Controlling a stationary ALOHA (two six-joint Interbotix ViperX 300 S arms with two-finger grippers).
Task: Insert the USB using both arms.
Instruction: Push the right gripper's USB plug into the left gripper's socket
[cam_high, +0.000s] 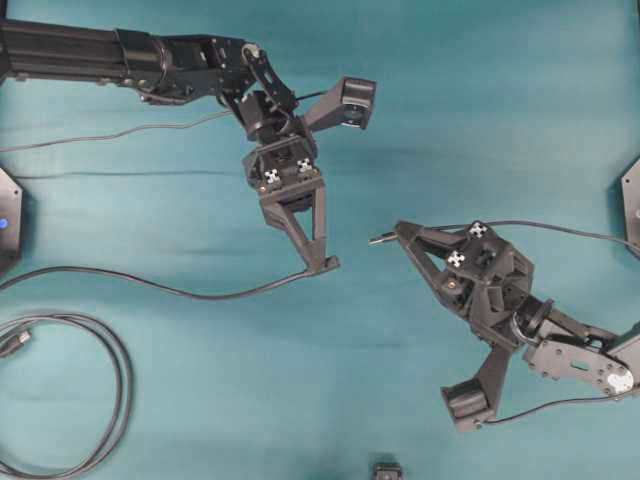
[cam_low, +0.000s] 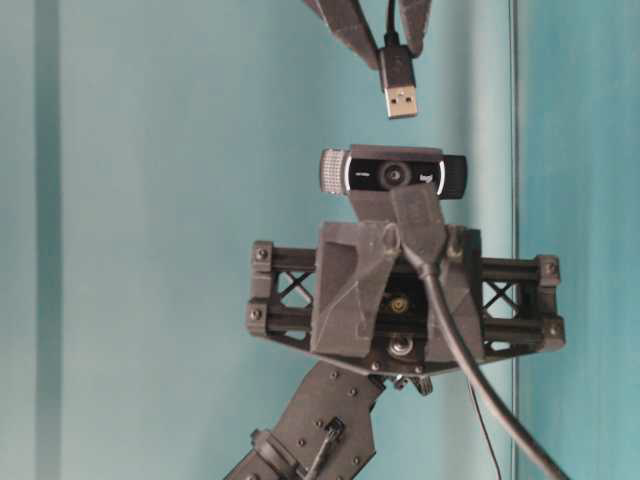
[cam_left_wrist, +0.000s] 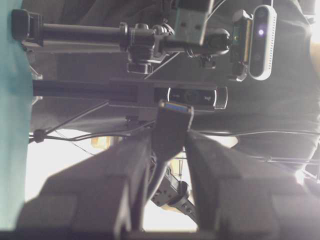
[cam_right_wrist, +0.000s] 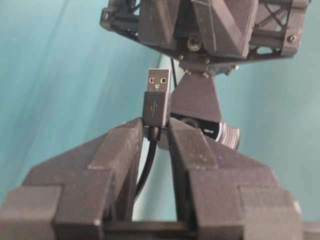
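Note:
The USB (cam_right_wrist: 159, 84), a silvery plug on a dark collar, stands out from between the tips of my right gripper (cam_right_wrist: 156, 127), which is shut on the collar. Overhead, the USB (cam_high: 380, 239) points left from the right gripper (cam_high: 400, 233). My left gripper (cam_high: 325, 265) is shut on the thin cable's black socket end (cam_high: 329, 264). In the left wrist view the socket end (cam_left_wrist: 174, 122) sits between the fingers, its mouth facing the blurred USB (cam_left_wrist: 192, 22). At table level the USB (cam_low: 402, 100) hangs a short gap above the socket end (cam_low: 418, 218); they are apart.
The thin dark cable (cam_high: 150, 287) runs left from the socket end across the teal table. A thicker looped cable (cam_high: 112, 390) with a dark tip (cam_high: 18, 342) lies at the lower left. Black bases sit at the left edge (cam_high: 6, 220) and right edge (cam_high: 632, 205).

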